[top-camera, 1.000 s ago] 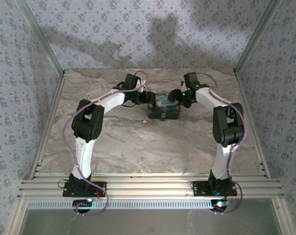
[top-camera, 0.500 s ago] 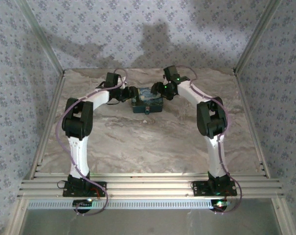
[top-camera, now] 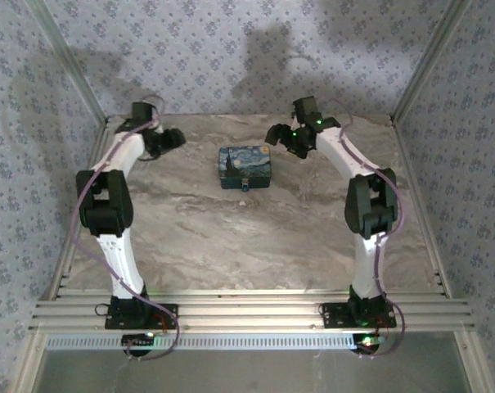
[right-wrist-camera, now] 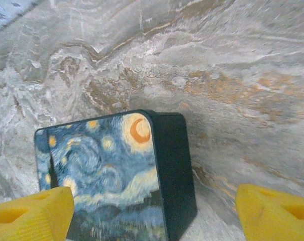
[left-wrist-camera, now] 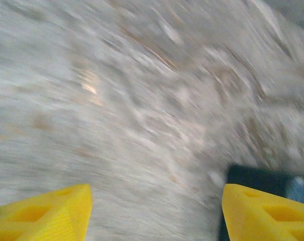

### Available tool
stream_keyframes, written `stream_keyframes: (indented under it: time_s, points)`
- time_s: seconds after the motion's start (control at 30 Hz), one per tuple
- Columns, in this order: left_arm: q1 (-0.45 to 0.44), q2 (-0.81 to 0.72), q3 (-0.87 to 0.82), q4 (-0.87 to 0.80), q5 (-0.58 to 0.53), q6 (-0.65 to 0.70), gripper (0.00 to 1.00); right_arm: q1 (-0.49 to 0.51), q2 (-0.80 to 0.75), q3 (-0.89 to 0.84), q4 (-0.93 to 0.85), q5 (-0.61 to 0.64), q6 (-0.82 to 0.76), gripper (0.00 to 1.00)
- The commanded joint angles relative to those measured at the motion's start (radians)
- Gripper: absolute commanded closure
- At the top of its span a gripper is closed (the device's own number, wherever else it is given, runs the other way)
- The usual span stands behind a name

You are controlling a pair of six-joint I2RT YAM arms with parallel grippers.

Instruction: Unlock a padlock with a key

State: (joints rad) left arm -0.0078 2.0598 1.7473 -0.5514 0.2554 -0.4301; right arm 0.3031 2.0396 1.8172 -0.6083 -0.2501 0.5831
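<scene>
The box (top-camera: pixel 245 166), a chunky case with a blue and yellow night-sky face and dark sides, lies flat on the marble table, toward the back and centre. A tiny bluish bit at its near edge looks like the latch (top-camera: pixel 245 187). My left gripper (top-camera: pixel 170 138) hangs open well to the left of the box; in the blurred left wrist view, the gripper (left-wrist-camera: pixel 154 216) has a dark corner of the box (left-wrist-camera: pixel 255 176) behind its right fingertip. My right gripper (top-camera: pixel 274 134) is open just behind and right of the box (right-wrist-camera: pixel 111 170), holding nothing.
The marble table (top-camera: pixel 247 237) is boxed in by patterned walls on the left, back and right, with metal corner posts (top-camera: pixel 411 82). An aluminium rail (top-camera: pixel 247 311) runs along the near edge by the arm bases.
Both grippers were at the box's two sides, carrying it left and back. Now both have let go and drawn away, the left far toward the back-left corner, leaving the box lying alone.
</scene>
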Motion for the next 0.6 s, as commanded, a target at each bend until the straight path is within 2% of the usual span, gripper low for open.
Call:
stream_keyframes:
  time_s: [0.0,0.23,0.37,0.47,0.57]
  points:
    - [0.023,0.082,0.167,-0.192,-0.121,-0.009,0.34,0.011,-0.101,-0.079,-0.034,0.038,-0.054,0.15]
    - [0.012,0.355,0.557,-0.358,-0.175,-0.032,0.51,0.039,-0.188,-0.211,-0.025,0.065,-0.081,0.14]
    - [-0.002,0.477,0.744,-0.431,-0.209,-0.032,0.56,0.056,-0.208,-0.244,-0.031,0.078,-0.092,0.14]
    - [-0.017,0.538,0.831,-0.469,-0.233,-0.024,0.57,0.063,-0.208,-0.249,-0.030,0.086,-0.094,0.14]
    - [-0.030,0.564,0.842,-0.475,-0.260,-0.024,0.57,0.065,-0.204,-0.249,-0.020,0.081,-0.094,0.14]
